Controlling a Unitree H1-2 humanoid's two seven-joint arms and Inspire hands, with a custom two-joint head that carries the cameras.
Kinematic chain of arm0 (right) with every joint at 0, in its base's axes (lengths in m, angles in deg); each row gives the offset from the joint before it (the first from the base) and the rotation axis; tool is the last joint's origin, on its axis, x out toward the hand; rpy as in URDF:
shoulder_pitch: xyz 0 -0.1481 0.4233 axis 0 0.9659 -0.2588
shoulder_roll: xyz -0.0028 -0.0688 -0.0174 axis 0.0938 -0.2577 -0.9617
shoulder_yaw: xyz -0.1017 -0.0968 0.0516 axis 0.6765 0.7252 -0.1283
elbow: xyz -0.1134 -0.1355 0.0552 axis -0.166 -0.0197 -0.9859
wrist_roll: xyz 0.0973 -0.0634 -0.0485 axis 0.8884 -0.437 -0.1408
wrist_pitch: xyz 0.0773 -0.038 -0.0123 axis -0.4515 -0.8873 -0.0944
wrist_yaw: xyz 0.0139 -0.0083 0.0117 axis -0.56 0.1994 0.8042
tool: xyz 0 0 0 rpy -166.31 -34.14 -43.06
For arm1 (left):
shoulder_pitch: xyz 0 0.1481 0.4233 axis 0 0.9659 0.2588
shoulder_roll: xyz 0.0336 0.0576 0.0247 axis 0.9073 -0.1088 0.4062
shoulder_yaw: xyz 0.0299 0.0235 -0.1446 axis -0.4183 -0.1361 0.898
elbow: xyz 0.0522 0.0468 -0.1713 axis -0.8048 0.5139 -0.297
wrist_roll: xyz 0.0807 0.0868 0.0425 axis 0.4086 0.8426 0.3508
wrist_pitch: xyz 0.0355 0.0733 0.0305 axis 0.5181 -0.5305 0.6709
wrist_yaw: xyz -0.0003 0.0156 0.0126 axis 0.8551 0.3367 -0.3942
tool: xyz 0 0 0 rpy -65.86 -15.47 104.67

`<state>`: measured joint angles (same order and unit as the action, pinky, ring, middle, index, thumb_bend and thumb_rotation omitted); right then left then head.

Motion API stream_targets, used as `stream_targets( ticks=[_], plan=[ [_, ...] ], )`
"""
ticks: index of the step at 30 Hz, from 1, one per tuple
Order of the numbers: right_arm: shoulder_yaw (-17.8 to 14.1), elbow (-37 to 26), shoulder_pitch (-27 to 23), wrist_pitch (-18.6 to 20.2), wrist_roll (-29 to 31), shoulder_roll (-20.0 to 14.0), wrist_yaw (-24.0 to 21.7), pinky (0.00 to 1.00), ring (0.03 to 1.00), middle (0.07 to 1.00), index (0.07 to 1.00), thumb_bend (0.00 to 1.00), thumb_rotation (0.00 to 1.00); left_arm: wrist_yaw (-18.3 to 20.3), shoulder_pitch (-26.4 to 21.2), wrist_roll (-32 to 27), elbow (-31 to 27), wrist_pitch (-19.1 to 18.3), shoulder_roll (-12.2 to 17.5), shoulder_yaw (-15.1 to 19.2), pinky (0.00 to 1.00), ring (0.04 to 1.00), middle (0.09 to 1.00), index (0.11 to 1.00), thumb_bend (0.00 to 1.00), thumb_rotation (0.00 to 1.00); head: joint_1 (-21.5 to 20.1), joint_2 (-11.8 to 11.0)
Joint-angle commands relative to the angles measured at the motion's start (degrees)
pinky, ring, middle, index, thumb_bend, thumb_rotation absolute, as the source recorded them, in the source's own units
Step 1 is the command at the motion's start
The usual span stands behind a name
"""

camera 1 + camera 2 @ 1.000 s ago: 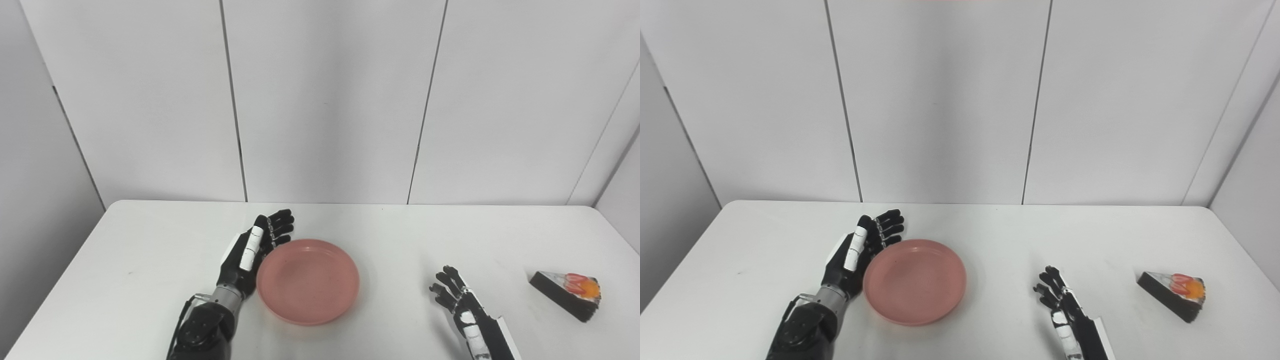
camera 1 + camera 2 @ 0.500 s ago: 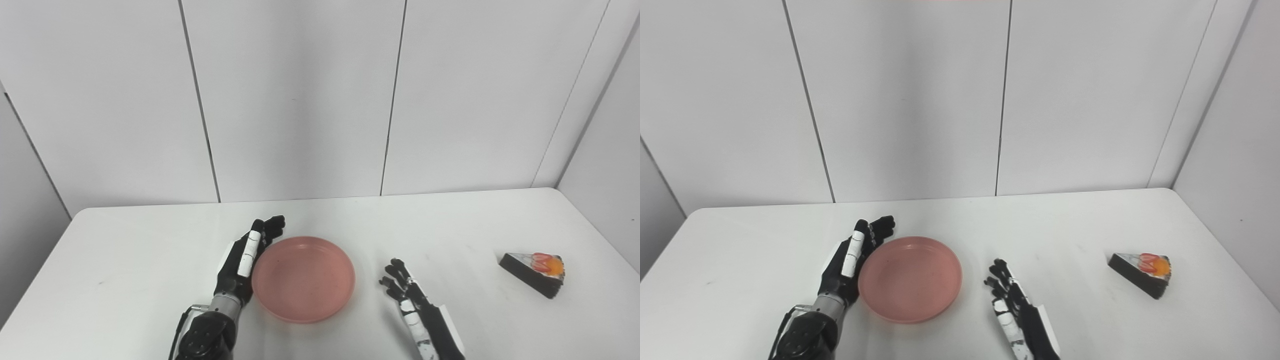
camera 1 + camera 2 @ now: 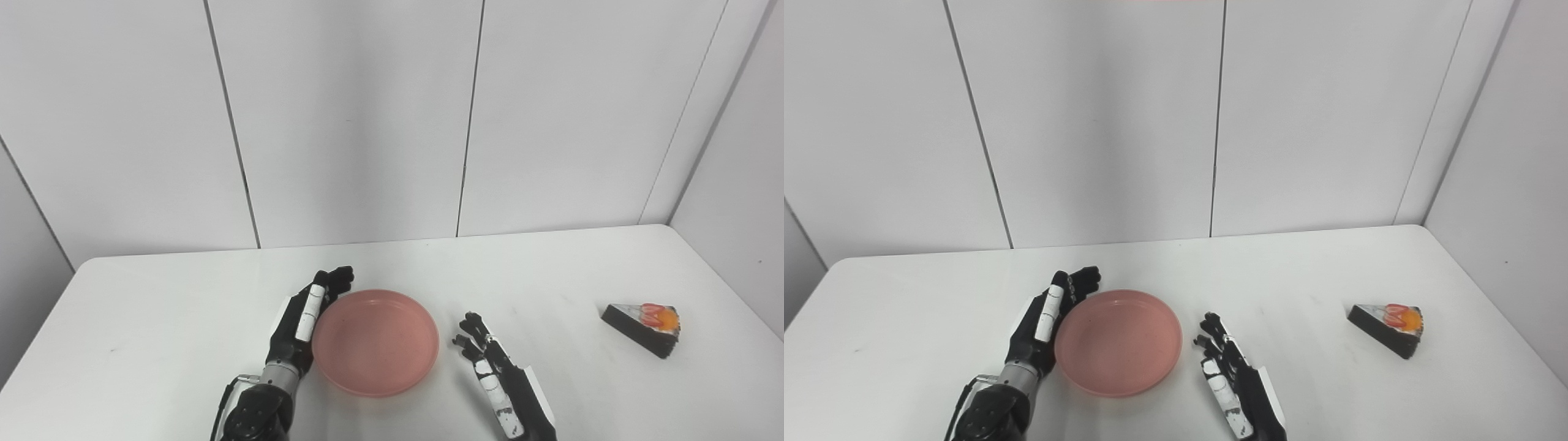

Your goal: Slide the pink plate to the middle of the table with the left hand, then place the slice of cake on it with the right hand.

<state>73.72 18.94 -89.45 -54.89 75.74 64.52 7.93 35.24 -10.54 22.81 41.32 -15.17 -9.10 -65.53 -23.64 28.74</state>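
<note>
1. Two hands rest low on the white surface (image 3: pixel 153 318), one on either side of the pink plate (image 3: pixel 375 343).
2. Standing on its edge, the left hand (image 3: pixel 300 321) has its palm against the plate's left rim; its fingers (image 3: pixel 335 280) are stretched out straight, close together, and grip nothing.
3. Just right of the plate lies the right hand (image 3: pixel 1226 364), apart from the rim, with its fingers (image 3: pixel 1208 331) loosely curled and spread, holding nothing.
4. Roughly in the middle of the surface, the plate sits flat and carries nothing.
5. Well to the right, near the surface's right edge, lies the slice of cake (image 3: pixel 643 320), far from both hands. It is a dark wedge with a white top and a red and orange topping, its narrow tip pointing left.
6. Pale wall panels (image 3: pixel 349 122) stand behind the surface.
</note>
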Motion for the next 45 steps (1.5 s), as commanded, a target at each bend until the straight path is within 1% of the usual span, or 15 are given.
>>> stream_targets(
  ticks=[1,3,6,9,11,16,18,22,25,27,31,34,37,41,45],
  plan=[
    [-0.1,2.93,1.52,-2.72,-1.97,0.27,2.03,0.9,0.874,0.916,0.918,0.81,0.93,0.05,-1.64,-0.12,-0.99,0.5,-0.78,-0.22,0.95,0.852,0.817,0.714,0.87,0.96,-0.12,-0.26],
    [-0.04,2.6,1.7,-3.81,-6.25,-0.12,4.62,0.85,0.869,0.904,0.905,0.78,0.96,-0.08,-1.68,-0.22,-0.89,0.78,-0.91,-0.05,0.95,0.86,0.824,0.722,0.87,0.95,-0.05,-0.38],
    [0.17,-1.97,1.84,-1.13,-17.82,-0.79,10.14,0.78,0.836,0.869,0.863,0.76,0.95,0.06,-1.93,-0.43,-0.63,1.05,-0.68,0.3,0.94,0.858,0.82,0.724,0.88,0.93,0.08,-0.54],
    [0.06,-7.85,1.67,1.92,-25.76,-1.34,11.88,0.77,0.838,0.87,0.866,0.74,0.88,0.76,-2.41,-1.2,0.39,1.61,-0.2,0.89,0.93,0.853,0.809,0.72,0.88,0.93,0.08,-0.54],
    [-0.27,-11.96,1.14,4.9,-29.77,-2.23,11.1,0.77,0.828,0.87,0.874,0.76,0.89,1.22,-2.58,-1.61,0.76,1.63,0.05,1.13,0.92,0.85,0.803,0.715,0.89,0.93,-0.08,-0.86],
    [-1.41,-20.06,-1.12,11.7,-32.63,-5.4,6.6,0.69,0.807,0.874,0.893,0.81,0.86,2.14,-3.06,-2.45,2.27,2.31,0.4,1.6,0.93,0.853,0.811,0.719,0.89,0.94,-0.43,-1.3],
    [-2.06,-23.05,-2.68,14.99,-34.08,-7.79,3.67,0.69,0.806,0.879,0.9,0.8,0.84,2.22,-3.19,-2.69,2.7,2.64,0.47,1.68,0.93,0.853,0.814,0.715,0.89,0.94,-0.56,-1.54],
    [-3.87,-26.55,-5.32,19.03,-35.75,-13.12,-1.33,0.69,0.81,0.879,0.895,0.78,0.75,2.52,-3.48,-3.13,3.37,2.87,0.55,1.95,0.94,0.855,0.812,0.704,0.88,0.94,-0.8,-1.78],
    [-4.69,-27.69,-6.83,21.0,-38.95,-16.83,-3.86,0.7,0.825,0.88,0.883,0.81,0.79,2.71,-3.87,-3.2,4.53,3.54,0.6,1.98,0.94,0.853,0.807,0.706,0.87,0.94,-1.09,-2.28],
    [-5.18,-28.07,-7.98,21.36,-41.51,-19.86,-5.02,0.67,0.797,0.86,0.873,0.82,0.82,2.79,-3.93,-3.18,4.79,3.74,0.62,1.96,0.94,0.85,0.804,0.713,0.87,0.94,-1.17,-2.39],
    [-6.81,-27.78,-9.67,21.45,-42.89,-23.96,-6.28,0.65,0.779,0.837,0.862,0.88,0.8,2.77,-4.1,-3.04,5.5,4.5,0.63,1.94,0.93,0.853,0.808,0.72,0.86,0.94,-1.2,-2.55],
    [-8.19,-26.57,-10.51,20.25,-43.77,-26.38,-4.96,0.66,0.774,0.819,0.838,0.92,0.77,1.99,-4.14,-2.57,5.73,4.82,0.51,1.9,0.92,0.847,0.805,0.709,0.85,0.94,-1.15,-2.6],
    [-8.19,-24.9,-11.46,19.39,-47.4,-29.38,-4.45,0.66,0.762,0.803,0.824,0.95,0.79,1.65,-4.02,-2.23,5.59,4.68,0.46,1.79,0.9,0.845,0.804,0.709,0.84,0.95,-1.1,-2.58],
    [-7.66,-22.87,-12.15,19.23,-51.53,-33.87,-6.15,0.67,0.749,0.779,0.812,0.98,0.83,1.46,-3.73,-2.09,4.99,4.14,0.29,1.64,0.91,0.854,0.815,0.715,0.84,0.95,-0.91,-2.5],
    [-7.98,-20.01,-11.88,21.85,-53.42,-39.01,-12.24,0.7,0.771,0.793,0.815,1.0,0.83,1.72,-3.6,-2.15,5.14,4.33,0.22,1.66,0.9,0.853,0.816,0.718,0.85,0.94,-0.93,-2.51]
  ],
)
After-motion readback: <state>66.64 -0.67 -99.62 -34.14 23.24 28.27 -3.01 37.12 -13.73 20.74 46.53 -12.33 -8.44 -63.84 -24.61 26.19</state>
